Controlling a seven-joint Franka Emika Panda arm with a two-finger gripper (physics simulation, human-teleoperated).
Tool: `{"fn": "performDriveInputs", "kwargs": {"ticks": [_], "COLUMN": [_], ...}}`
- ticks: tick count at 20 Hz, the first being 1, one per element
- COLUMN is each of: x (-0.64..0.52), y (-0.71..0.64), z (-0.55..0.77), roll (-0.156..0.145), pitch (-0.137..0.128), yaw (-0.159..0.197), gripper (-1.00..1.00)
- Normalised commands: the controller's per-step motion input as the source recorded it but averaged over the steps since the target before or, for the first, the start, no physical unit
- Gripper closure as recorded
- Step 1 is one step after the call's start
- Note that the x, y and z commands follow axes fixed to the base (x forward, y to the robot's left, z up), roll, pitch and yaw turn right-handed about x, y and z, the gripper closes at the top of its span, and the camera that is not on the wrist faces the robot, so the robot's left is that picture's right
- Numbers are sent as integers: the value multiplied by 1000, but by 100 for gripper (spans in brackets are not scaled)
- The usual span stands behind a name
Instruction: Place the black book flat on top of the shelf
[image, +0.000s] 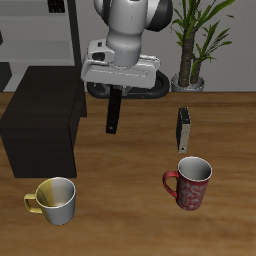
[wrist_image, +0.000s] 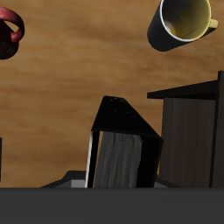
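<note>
The black book hung upright in the air under the gripper, clear of the table, roughly mid-table and toward the back edge. Jaws were clamped on the book's upper end; in the wrist view the book filled the space directly below the camera, tilted slightly. The shelf sat just beside the book, running along one side edge of the table; its flat top was bare, and the book was not touching it. Wrist view showed the shelf's corner close to the book. A smaller dark book with pale page edges stood upright on the other side, well apart from the shelf. Red mug sat near the front edge below that small book; yellow mug sat near the front edge, just in front of the shelf. Potted plant stood at the back.
</note>
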Motion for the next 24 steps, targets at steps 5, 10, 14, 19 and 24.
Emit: {"fn": "performDriveInputs", "kwargs": {"ticks": [5, 10, 14, 19, 24], "x": [-297, -331, -262, -133, -25], "y": [-598, -461, -385, -645, -633], "z": [693, 720, 564, 395, 198], "roll": [-118, -114, -103, -155, -183], "pitch": [-84, -97, -92, -66, -60], "yaw": [71, 68, 43, 55, 42], "gripper": [100, 100, 100, 100, 100]}}
